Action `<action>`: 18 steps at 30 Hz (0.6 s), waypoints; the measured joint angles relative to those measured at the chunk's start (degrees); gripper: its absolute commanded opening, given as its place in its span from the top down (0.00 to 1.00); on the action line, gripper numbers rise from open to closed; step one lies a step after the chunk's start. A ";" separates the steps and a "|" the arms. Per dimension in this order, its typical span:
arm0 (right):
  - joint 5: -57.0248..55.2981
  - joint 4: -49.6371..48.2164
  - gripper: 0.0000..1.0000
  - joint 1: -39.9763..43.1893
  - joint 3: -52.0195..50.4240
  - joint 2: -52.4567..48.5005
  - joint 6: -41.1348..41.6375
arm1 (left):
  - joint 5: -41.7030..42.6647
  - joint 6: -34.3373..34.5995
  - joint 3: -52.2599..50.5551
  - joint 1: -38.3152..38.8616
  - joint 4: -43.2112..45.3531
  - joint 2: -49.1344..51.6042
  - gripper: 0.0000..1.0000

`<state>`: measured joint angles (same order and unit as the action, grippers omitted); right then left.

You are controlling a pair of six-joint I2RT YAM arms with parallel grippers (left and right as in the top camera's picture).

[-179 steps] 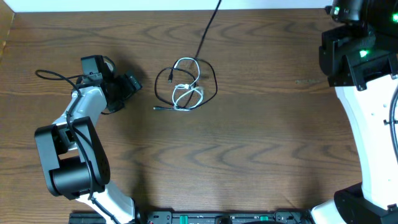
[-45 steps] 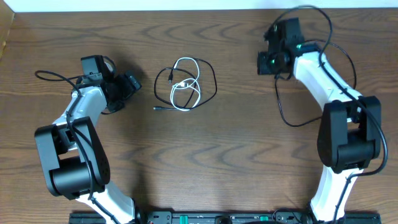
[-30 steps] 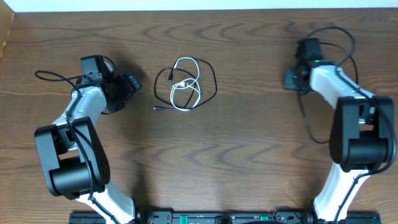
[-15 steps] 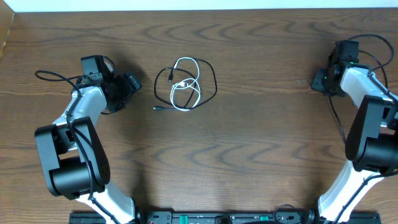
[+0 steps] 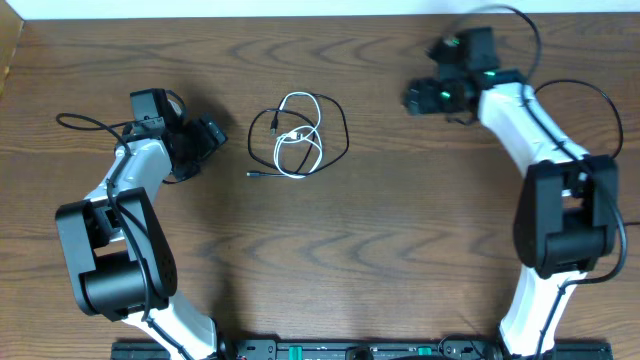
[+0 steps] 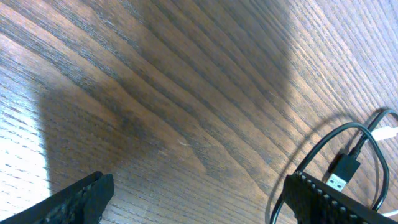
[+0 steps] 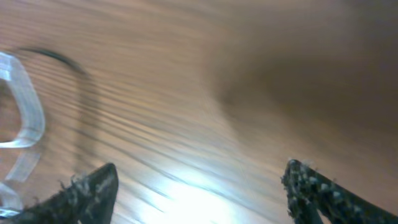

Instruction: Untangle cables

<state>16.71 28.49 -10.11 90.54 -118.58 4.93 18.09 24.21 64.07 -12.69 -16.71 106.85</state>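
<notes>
Brown wood-grain desk (image 5: 330, 270), with a pale wall strip (image 5: 250, 8) along the far edge.

Far left: the left arm (image 5: 120, 250) is bent over the desk's left side. The left tool (image 5: 210, 135) sits low, pointing toward the cables, near them but apart. In the left wrist view its fingertips (image 6: 78, 200) are spread wide, with nothing between them but bare wood. At the right edge of that view the black cable arcs, and a USB plug (image 6: 344, 173) lies inside the loop.

Centre-left: the black cable (image 5: 344, 128) lies flat on the desk in a loose ring, with one thin end poking out at lower left. The white cable (image 5: 298, 148) is looped inside that ring and crosses the black one, so the two are tangled together. Neither tool touches them.

Right: the right arm (image 5: 555, 220) reaches from the near right edge up to the far side. The right tool (image 5: 412, 98) is right of the cables and well apart from them, with a green light (image 5: 447, 42) on the wrist. The right wrist view is blurred. Its fingertips (image 7: 314, 186) are spread apart with nothing pinched, only wood below. A pale loop (image 7: 28, 124) sits at that view's left edge, too blurred to tell what it is.
</notes>
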 measured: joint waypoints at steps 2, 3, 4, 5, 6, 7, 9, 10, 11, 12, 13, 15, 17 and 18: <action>1.70 -1.64 0.13 -2.75 0.52 0.00 1.33 | 0.00 0.00 0.02 0.00 -0.02 0.00 0.08; 2.27 -2.10 0.12 -4.17 0.52 0.00 2.25 | 0.00 0.00 0.00 0.00 -0.02 0.00 0.08; 2.73 -2.16 0.11 -5.31 0.52 -0.04 2.80 | 0.00 0.00 0.00 0.00 -0.02 0.00 0.08; 3.10 -2.16 0.10 -6.45 0.52 -0.09 3.41 | 0.00 0.00 0.00 0.00 -0.02 0.00 0.07; 3.37 -2.19 0.10 -7.98 0.52 -0.11 4.09 | 0.00 0.00 0.00 0.00 0.00 0.00 0.07; 3.61 -2.36 0.09 -9.14 0.52 -0.15 4.44 | 0.00 0.00 0.00 0.00 -0.02 0.00 0.07; 3.80 -3.30 0.08 -11.08 0.52 -0.63 4.94 | -0.02 0.00 0.00 0.00 -0.02 0.00 0.07; 3.93 -3.74 0.07 -11.93 0.52 -1.05 5.11 | 0.00 0.00 0.00 0.00 -0.02 0.00 0.07; 4.07 -4.15 0.07 -12.98 0.52 -1.66 5.20 | 0.00 0.00 0.00 0.00 0.00 0.00 0.08; 4.17 -4.46 0.07 -13.88 0.52 -2.21 5.33 | 0.00 0.00 0.00 0.00 -0.02 0.00 0.07; 4.24 -4.72 0.07 -14.80 0.52 -2.84 5.35 | 0.00 0.00 0.00 0.00 -0.02 0.00 0.07; 4.33 -5.95 0.07 -16.94 0.46 -4.17 5.38 | 0.00 0.00 0.00 0.00 -0.02 0.00 0.07; 4.35 -7.04 0.08 -18.25 0.39 -4.52 5.42 | 0.00 0.00 0.00 0.00 -0.02 0.00 0.07; 4.35 -7.91 0.09 -19.06 0.37 -4.52 5.53 | 0.00 0.00 0.00 0.00 -0.02 0.00 0.08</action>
<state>21.06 20.58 -29.17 90.91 -123.11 10.46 18.09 24.21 64.07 -12.69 -16.73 106.85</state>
